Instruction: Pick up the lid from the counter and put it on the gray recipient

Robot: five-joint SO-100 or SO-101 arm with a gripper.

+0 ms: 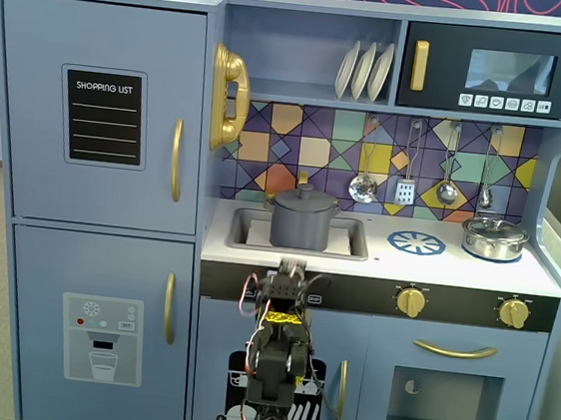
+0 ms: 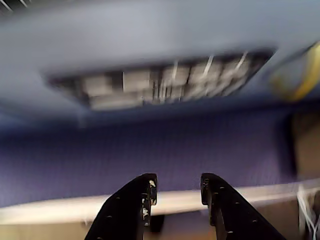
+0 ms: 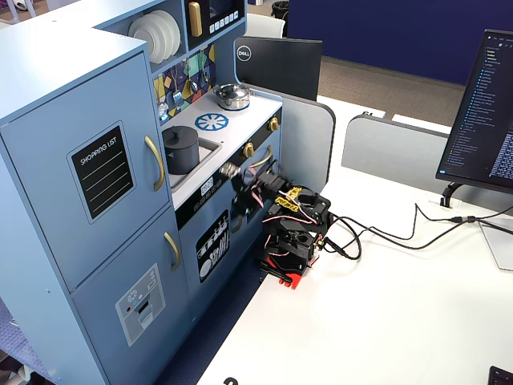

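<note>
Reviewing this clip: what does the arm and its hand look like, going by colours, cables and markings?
A black arm on a red base, with yellow marked bands on the upper joints and loose red, white and black cables. The hand has two black, tapered fingers with scuffed, white-flecked tips.

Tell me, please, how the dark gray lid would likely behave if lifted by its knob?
The lid, sitting on the gray pot, looks rigid and probably light. Its small knob offers a narrow, perhaps slippery grip.

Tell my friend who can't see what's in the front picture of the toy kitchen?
A dark gray pot with its lid on sits in the sink of a blue toy kitchen. A shiny silver pot sits far right on the counter; a folded robot arm stands in front.
</note>
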